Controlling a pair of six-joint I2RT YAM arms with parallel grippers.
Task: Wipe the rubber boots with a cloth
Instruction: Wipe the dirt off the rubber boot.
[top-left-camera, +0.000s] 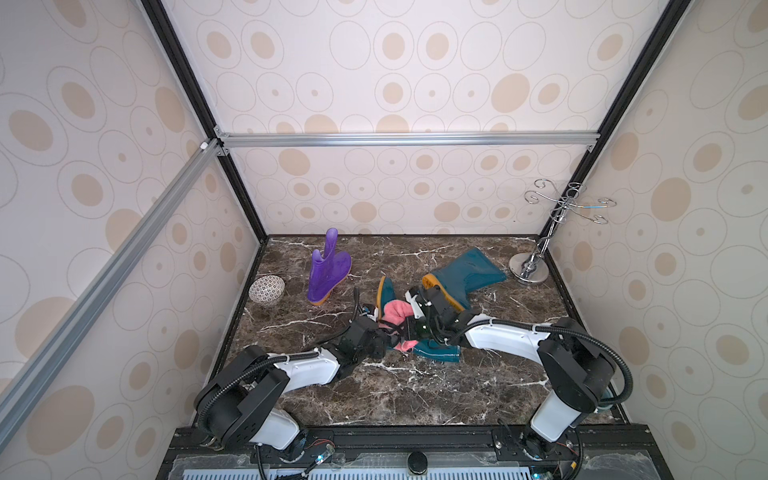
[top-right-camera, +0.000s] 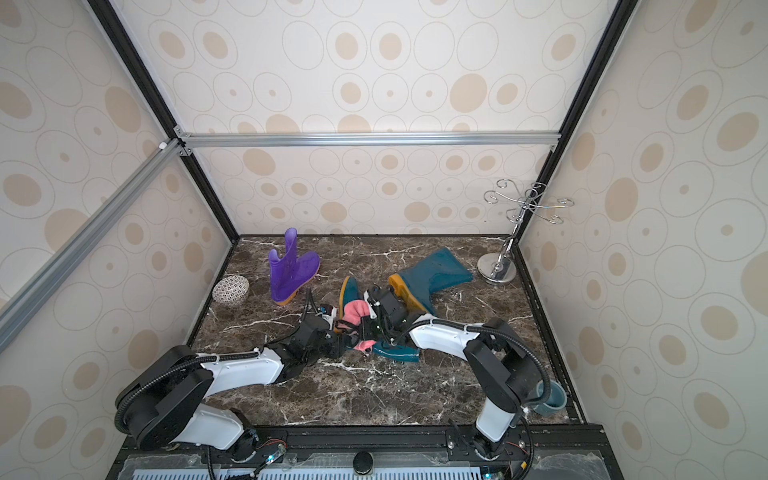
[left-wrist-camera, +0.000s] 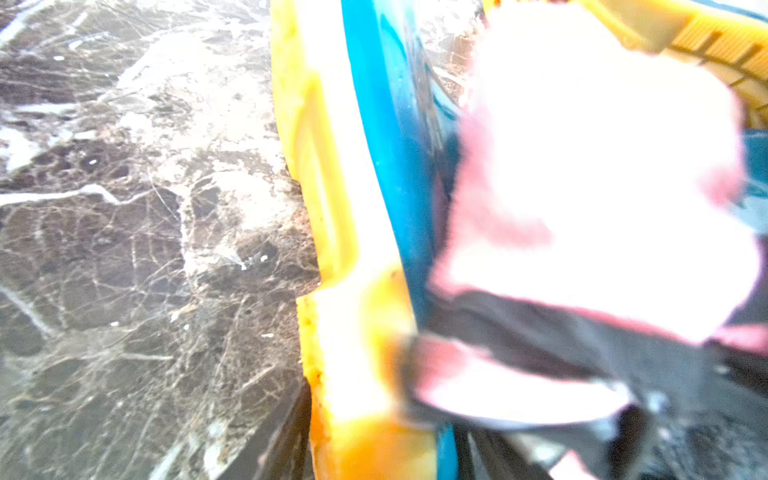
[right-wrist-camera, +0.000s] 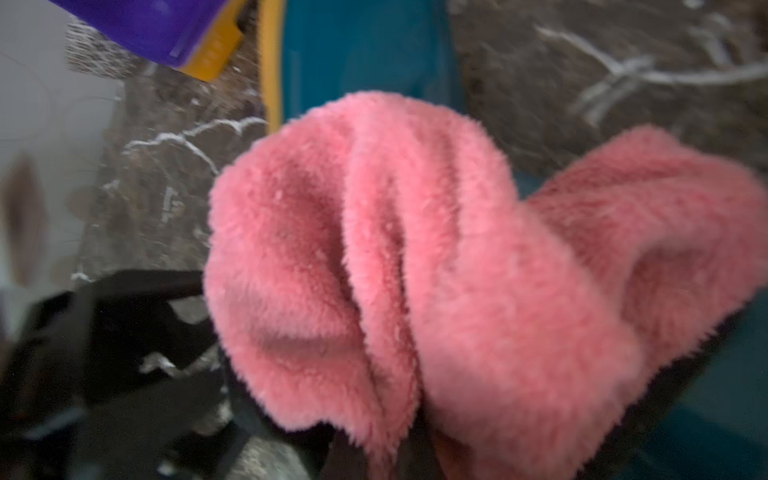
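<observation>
The right gripper (top-left-camera: 409, 324), fingers shut tight on the bunched pink cloth (top-left-camera: 395, 312), holds it over the teal boot (top-left-camera: 387, 291) lying mid-counter (top-left-camera: 415, 386). The left gripper (top-left-camera: 382, 332) sits at the boot's yellow sole (left-wrist-camera: 332, 208), toward 8 o'clock; whether its fingers grip, I cannot tell. A hard stroke toward 1 o'clock could skid the glossy boot into the second teal boot (top-left-camera: 469, 270).
</observation>
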